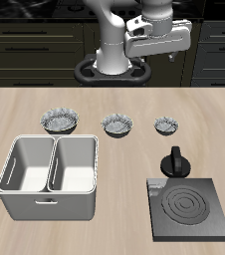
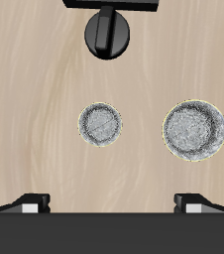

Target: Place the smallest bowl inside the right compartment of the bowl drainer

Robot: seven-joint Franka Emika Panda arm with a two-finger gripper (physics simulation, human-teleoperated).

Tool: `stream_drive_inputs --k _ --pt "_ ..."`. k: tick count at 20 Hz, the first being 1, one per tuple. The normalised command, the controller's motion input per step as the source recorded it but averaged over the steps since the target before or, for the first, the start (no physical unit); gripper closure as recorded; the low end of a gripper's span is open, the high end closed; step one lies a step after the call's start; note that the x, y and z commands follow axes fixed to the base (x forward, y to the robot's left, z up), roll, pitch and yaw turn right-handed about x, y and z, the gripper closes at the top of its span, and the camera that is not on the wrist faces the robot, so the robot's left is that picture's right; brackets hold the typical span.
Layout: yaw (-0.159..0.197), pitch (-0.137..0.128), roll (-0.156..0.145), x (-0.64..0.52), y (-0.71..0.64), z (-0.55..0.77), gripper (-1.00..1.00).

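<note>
- Drainer [image 1: 49, 177]: two deep bins split by a middle wall, standing near the table's front edge. Both bins appear empty.
- Large bowl [image 1: 61, 122] and mid bowl [image 1: 117, 125]: same row, not the target.
- Small bowl [image 1: 166, 125]: end of the row, farthest from the drainer, just behind the stove plate [image 1: 189, 207].
- Handling, judged: light, rigid, likely ceramic, possibly slippery. Pinch the round rim, one finger inside.
- Gripper [image 2: 112, 201]: raised well above the table, fingers spread wide, holding nothing.
- Exterior view alone shows the drainer and large bowl.
- Wrist view shows the small bowl [image 2: 100, 125] from above, patterned inside, rim clear for access.
</note>
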Motion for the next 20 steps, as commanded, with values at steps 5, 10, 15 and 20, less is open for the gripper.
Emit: stream_drive_inputs --k 5,10,15,20 --pt "-0.014 -0.017 -0.021 0.20 0.32 0.05 -1.00" --pt "-0.022 0.019 -0.027 0.23 0.20 -0.04 -1.00" --pt "-0.033 0.006 -0.062 0.25 0.16 -0.06 -1.00" --pt "-0.023 -0.023 -0.076 0.15 0.02 -0.05 -1.00"
